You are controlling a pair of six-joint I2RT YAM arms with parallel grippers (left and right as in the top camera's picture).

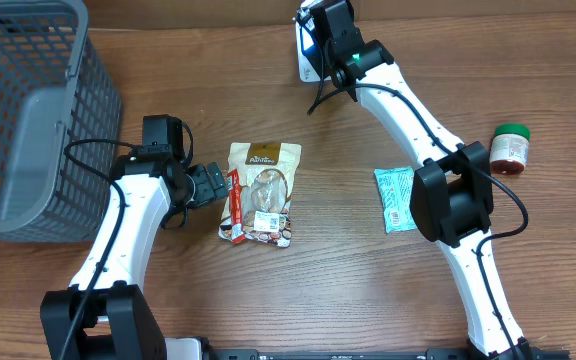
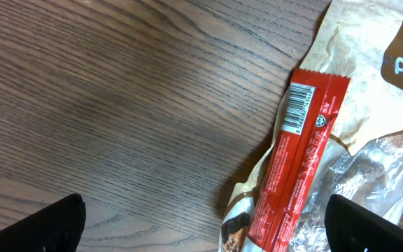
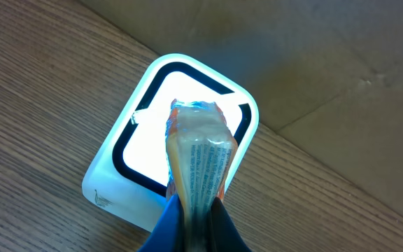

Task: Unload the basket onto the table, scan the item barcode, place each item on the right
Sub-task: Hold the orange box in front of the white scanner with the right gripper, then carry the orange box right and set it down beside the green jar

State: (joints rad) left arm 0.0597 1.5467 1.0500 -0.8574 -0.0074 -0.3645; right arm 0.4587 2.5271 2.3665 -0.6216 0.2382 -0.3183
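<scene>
A thin pale packet [image 3: 198, 154] with orange edges and small print is pinched edge-on in my right gripper [image 3: 194, 220], which is shut on it. The packet hangs right over the lit window of the white scanner [image 3: 117, 182], at the table's far edge [image 1: 306, 60]. In the overhead view the right gripper [image 1: 320, 40] covers the packet. My left gripper [image 2: 208, 234] stands wide open just above the table, its dark fingertips [image 2: 47, 224] either side of a red bar [image 2: 299, 154] with a barcode [image 2: 301, 107]. The bar lies on a beige snack bag [image 1: 261, 195].
A grey mesh basket [image 1: 28, 120] fills the far left corner. A teal packet [image 1: 395, 198] lies under the right arm, and a jar with a green lid [image 1: 509, 148] stands at the right. A cardboard wall [image 3: 341, 77] rises behind the scanner.
</scene>
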